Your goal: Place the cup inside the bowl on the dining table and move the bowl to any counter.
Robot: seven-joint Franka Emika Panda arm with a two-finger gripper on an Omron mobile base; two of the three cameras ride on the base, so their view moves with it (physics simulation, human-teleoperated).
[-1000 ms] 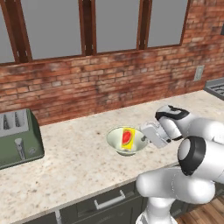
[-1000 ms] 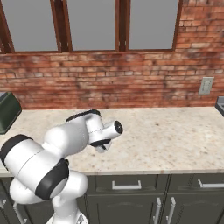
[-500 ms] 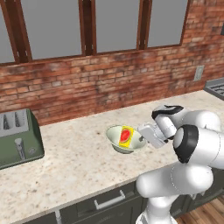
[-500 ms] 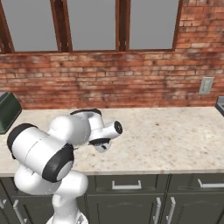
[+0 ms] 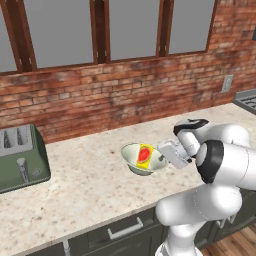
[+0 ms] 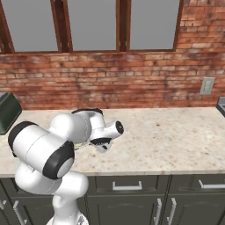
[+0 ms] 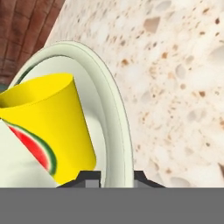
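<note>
Left base view. At the far left a green toaster (image 5: 20, 159) stands on the surface (image 5: 90, 190), a beige speckled stone top over dark cabinets, with a red brick wall (image 5: 125, 95) and windows (image 5: 135, 27) behind. At frame centre the bowl (image 5: 143, 159) rests on the surface, with the yellow cup (image 5: 144, 155) lying tilted inside it, red patch up. Just right of the bowl, the end effector (image 5: 167, 152) meets the bowl's right rim; the white arm rises from the lower right.

Right base view. The toaster's corner (image 6: 8, 112) shows at the left edge. The arm (image 6: 66, 145) fills the lower left and hides most of the bowl. A wall outlet (image 6: 206, 86) sits at the right.

Hand view. The cup (image 7: 48, 127) fills the left half, inside the bowl (image 7: 116, 113). At the bottom centre the two dark fingertips (image 7: 89, 176) stand either side of the bowl's cream rim, narrowly parted with the rim between them; whether they press it cannot be told. Speckled surface (image 7: 175, 78) fills the right.
</note>
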